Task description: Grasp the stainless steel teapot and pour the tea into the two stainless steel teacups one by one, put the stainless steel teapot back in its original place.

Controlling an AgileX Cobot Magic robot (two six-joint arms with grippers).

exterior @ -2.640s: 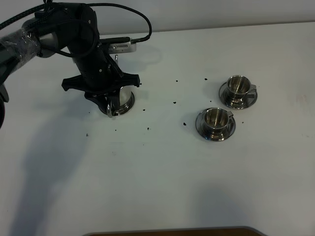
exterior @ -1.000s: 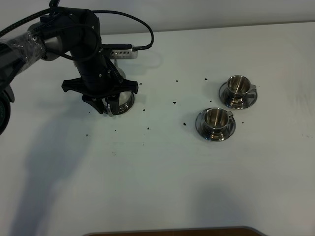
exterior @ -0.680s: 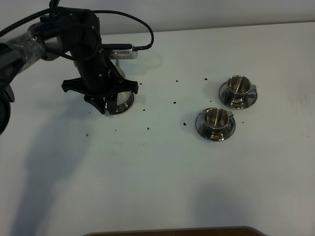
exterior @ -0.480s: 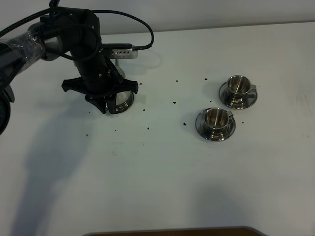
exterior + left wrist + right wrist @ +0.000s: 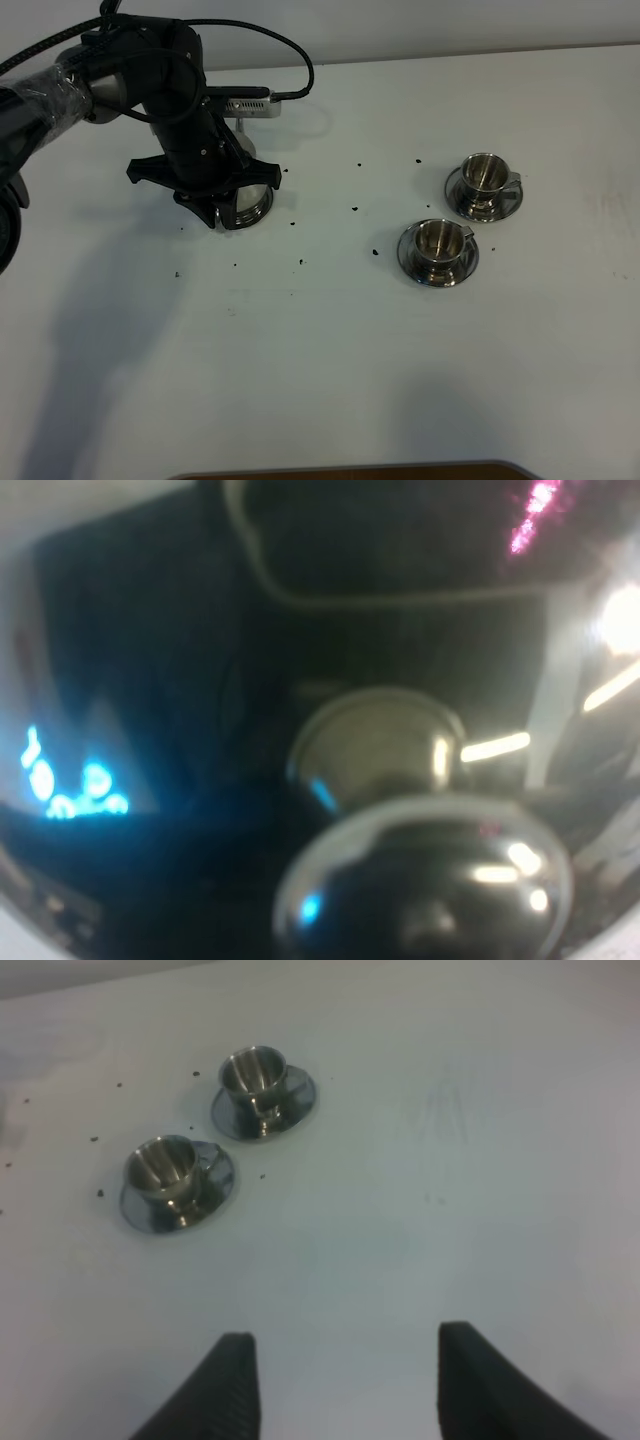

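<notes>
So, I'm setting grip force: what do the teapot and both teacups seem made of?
Teapot: polished metal, likely stainless steel; its lid knob mirrors lights like chrome. Far teacup and near teacup: same mirror-bright metal, probably steel too, with sharp reflections inside.

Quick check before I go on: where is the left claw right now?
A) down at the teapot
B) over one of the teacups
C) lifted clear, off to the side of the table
A: the high view shows the left claw down at the teapot, well apart from the rear teacup and the front teacup.
</notes>
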